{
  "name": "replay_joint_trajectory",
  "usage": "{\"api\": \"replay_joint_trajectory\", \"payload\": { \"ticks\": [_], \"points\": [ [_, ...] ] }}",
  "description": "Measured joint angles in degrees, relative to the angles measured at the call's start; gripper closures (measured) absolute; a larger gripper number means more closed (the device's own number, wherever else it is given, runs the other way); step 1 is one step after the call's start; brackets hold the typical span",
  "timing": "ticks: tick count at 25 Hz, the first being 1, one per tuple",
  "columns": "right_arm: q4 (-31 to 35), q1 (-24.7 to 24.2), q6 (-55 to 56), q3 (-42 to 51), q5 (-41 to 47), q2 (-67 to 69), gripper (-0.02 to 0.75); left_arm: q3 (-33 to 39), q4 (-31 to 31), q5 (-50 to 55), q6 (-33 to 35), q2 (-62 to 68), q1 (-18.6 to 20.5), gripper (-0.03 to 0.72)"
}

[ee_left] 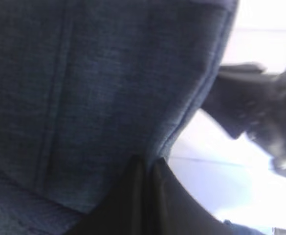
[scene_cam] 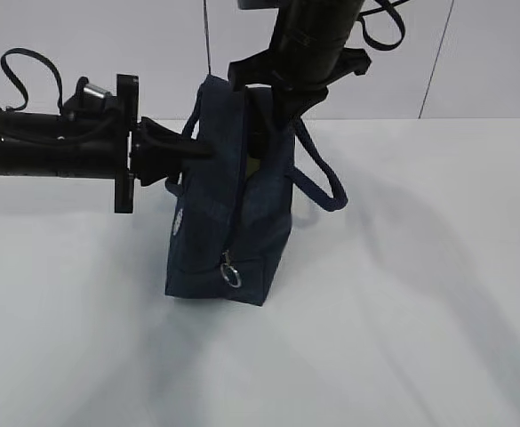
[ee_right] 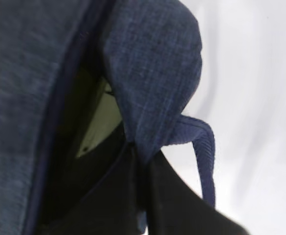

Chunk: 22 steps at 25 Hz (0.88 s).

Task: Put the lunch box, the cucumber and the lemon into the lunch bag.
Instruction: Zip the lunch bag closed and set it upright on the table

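One white surface (scene_cam: 402, 338), filling the lower two thirds of the exterior view. Two black arms: one enters from the left edge at mid height, one comes down from the top centre.

One lunch bag (scene_cam: 228, 222), dark navy, standing upright at centre frame on the surface. Two loop handles counted, one drooping down its right side (scene_cam: 326, 182), the other only partly seen at the upper left, behind the left arm's tip. One metal ring pull (scene_cam: 231, 274) hangs low on the near face, at the foot of the zipper line. One small round white logo (scene_cam: 179, 220) on the bag's left face (any writing on it too small to read).

Left hand (scene_cam: 208, 149) is pressed together on the bag's upper left edge; in the left wrist view the fingers (ee_left: 147, 196) meet on the fabric at bottom centre. Right hand (scene_cam: 288, 107) is pinching the top right rim of the bag, fingers (ee_right: 133, 196) closed on the cloth at lower centre of the right wrist view.

One lunch box (ee_right: 101, 122), only a pale green sliver of it showing inside the dark opening. Cucumber and lemon not visible in any view.
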Motion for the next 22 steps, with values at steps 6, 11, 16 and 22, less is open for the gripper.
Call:
{"api": "replay_joint_trajectory", "payload": {
  "ticks": [6, 11, 16, 22],
  "points": [
    [-0.2, 0.0, 1.0, 0.1, 0.1, 0.1, 0.734, 0.0, -0.4, 0.1, 0.1, 0.1, -0.4, 0.694],
    [-0.2, 0.0, 1.3, 0.1, -0.5, 1.4, 0.735, 0.0, 2.2, -0.3, 0.2, 0.1, 0.1, 0.693],
    [2.5, 0.0, 1.3, 0.1, -0.8, 1.6, 0.734, -0.2, 3.9, -0.8, 0.2, 0.1, 2.7, 0.693],
    [4.5, 0.4, 2.0, 0.1, -0.8, 1.6, 0.679, -0.3, 5.0, -1.0, 0.2, 0.1, 4.2, 0.666]
  ]
}}
